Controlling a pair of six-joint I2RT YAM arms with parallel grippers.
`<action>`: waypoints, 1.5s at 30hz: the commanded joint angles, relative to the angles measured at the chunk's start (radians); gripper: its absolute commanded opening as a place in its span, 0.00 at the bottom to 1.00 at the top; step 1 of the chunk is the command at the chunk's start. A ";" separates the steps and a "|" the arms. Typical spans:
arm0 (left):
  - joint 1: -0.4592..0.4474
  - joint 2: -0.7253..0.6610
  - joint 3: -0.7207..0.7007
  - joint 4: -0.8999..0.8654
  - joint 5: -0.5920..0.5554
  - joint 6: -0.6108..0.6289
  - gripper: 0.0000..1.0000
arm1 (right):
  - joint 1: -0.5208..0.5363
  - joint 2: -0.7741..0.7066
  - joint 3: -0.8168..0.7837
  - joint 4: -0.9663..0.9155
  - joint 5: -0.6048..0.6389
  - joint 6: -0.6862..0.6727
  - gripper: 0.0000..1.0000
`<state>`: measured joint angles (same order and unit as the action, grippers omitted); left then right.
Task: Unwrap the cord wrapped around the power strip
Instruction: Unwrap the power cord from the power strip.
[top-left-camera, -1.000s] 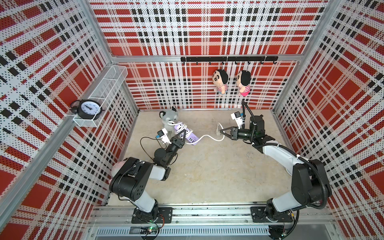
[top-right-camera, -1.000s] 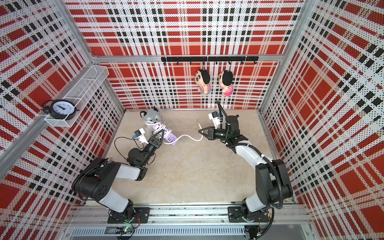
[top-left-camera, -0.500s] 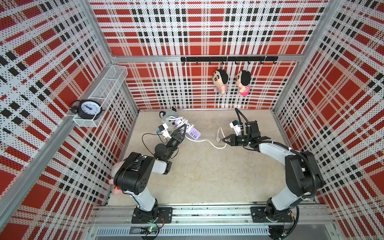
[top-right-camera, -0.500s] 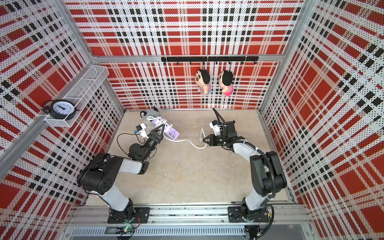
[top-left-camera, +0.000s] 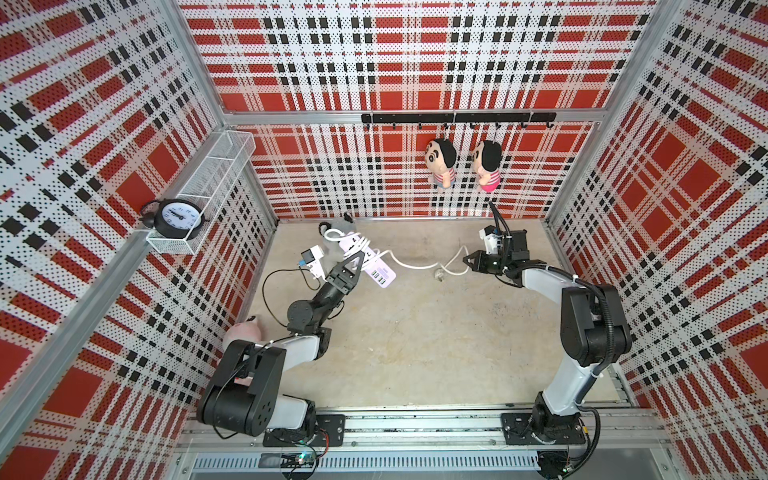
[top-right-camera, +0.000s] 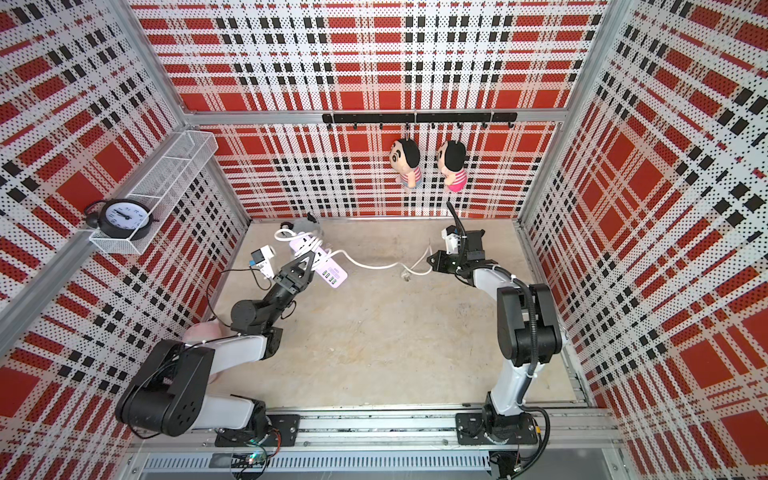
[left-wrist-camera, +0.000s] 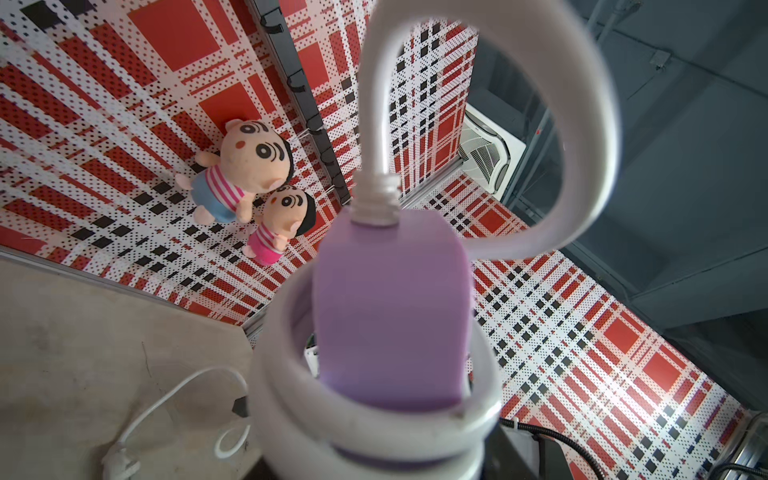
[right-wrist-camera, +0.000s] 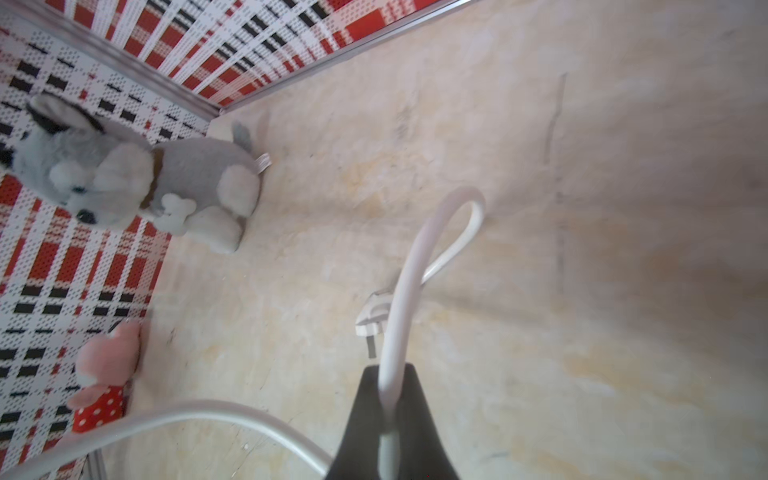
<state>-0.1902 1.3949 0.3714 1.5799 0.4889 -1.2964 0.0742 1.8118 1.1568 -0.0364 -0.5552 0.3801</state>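
Gripping the power strip (top-left-camera: 380, 272) across its width, the left gripper (top-left-camera: 352, 266) has its jaws drawn in on the lavender body. The strip is held above the back-left part of the floor (top-left-camera: 415, 345), near the back wall and just in front of a grey plush toy (top-left-camera: 338, 225), with its USB end pointing toward the middle; it hangs clear of the floor. In the left wrist view the strip (left-wrist-camera: 390, 316) shows end-on, several turns of the cord (left-wrist-camera: 374, 419) ringing it and one loop arching from the end where the cord enters. From the strip the free cord (top-left-camera: 415, 265) hangs through the air to the right gripper (top-left-camera: 466, 262), whose jaws are pressed together on it. The right wrist view shows the cord (right-wrist-camera: 399, 299) pinched between the dark fingers (right-wrist-camera: 419, 399), then bending back to the plug (right-wrist-camera: 372, 318), which lies on the floor just beside that gripper. The right wrist stands near the back wall and well apart from the right wall. A pink plush toy (top-left-camera: 245, 332) lies against the left wall beside the left arm. Between the grippers and the front rail (top-left-camera: 415, 424) the floor offers a broad stretch of room; margins are tightest at the back-left corner.
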 joint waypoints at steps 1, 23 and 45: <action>0.029 -0.029 -0.040 0.087 0.038 0.045 0.00 | -0.056 -0.057 0.014 -0.009 0.051 -0.020 0.00; -0.119 -0.109 0.048 -0.352 -0.162 0.417 0.00 | 0.068 -0.364 -0.145 0.025 -0.392 0.079 0.92; -0.283 0.203 0.086 0.182 -0.362 0.162 0.00 | 0.430 -0.132 -0.248 0.923 -0.418 0.677 0.90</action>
<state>-0.4534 1.5929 0.4183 1.5566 0.1642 -1.1149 0.4850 1.6482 0.9169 0.7078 -0.9493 0.9573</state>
